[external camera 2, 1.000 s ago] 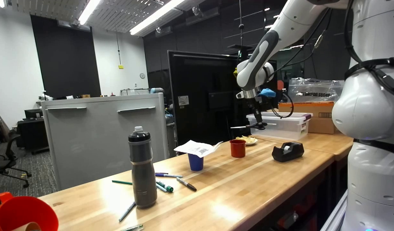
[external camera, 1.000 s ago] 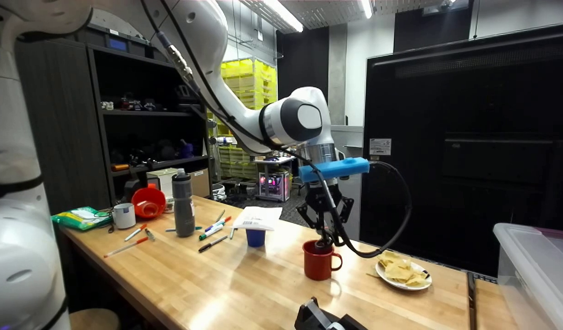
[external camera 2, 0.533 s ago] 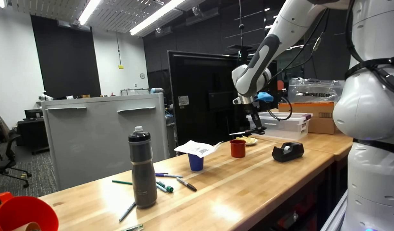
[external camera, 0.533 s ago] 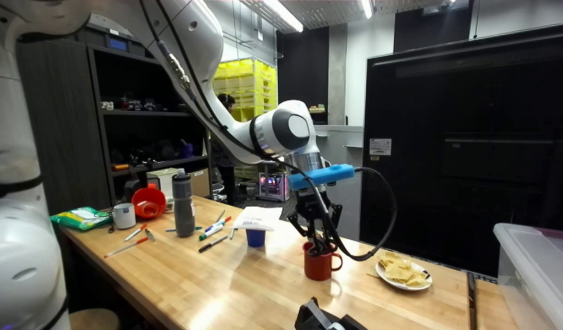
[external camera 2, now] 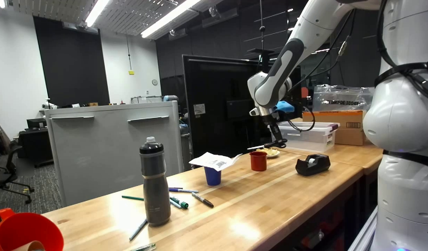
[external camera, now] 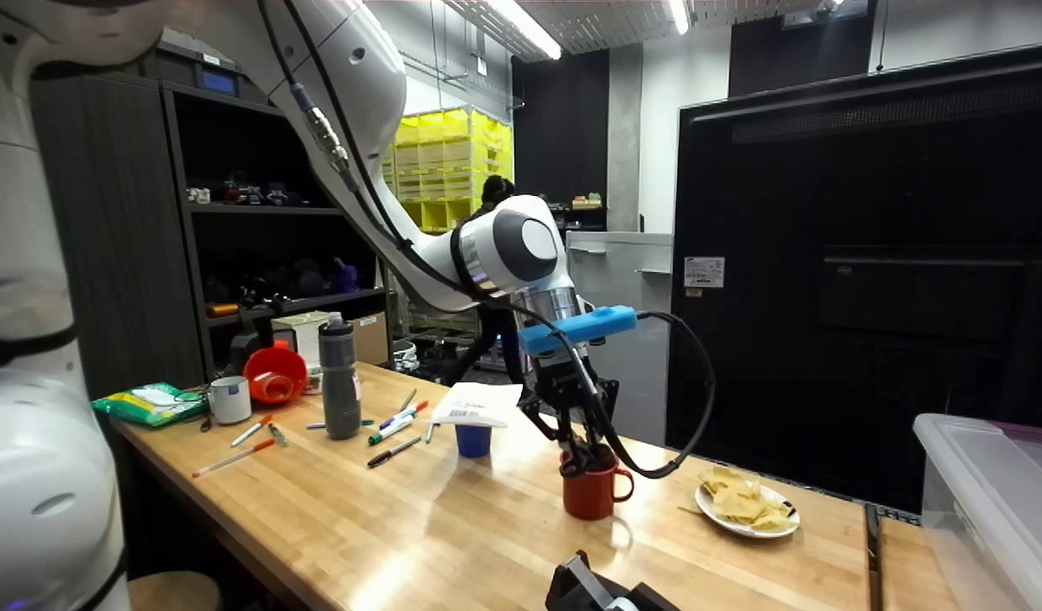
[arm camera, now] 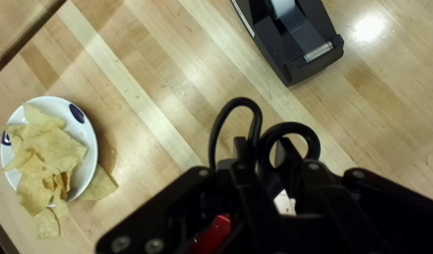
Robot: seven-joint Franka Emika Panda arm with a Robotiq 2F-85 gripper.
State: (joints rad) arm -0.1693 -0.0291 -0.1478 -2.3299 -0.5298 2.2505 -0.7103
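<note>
While the pincer [arm camera: 262,151] clasps black-handled scissors [external camera 2: 268,145] over the table [external camera: 334,518], near the upright red mug [external camera 2: 258,162], tortilla chips [arm camera: 43,151] heap a white plate [arm camera: 90,148], one beside its rim, and a paper sheet [external camera 2: 214,161] covers the blue cup [external camera 2: 213,177], hiding its inside.

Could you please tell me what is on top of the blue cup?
A printed white paper lies on the blue cup, reaching past its sides. It hides the opening in both exterior views, so the inside cannot be seen.
</note>
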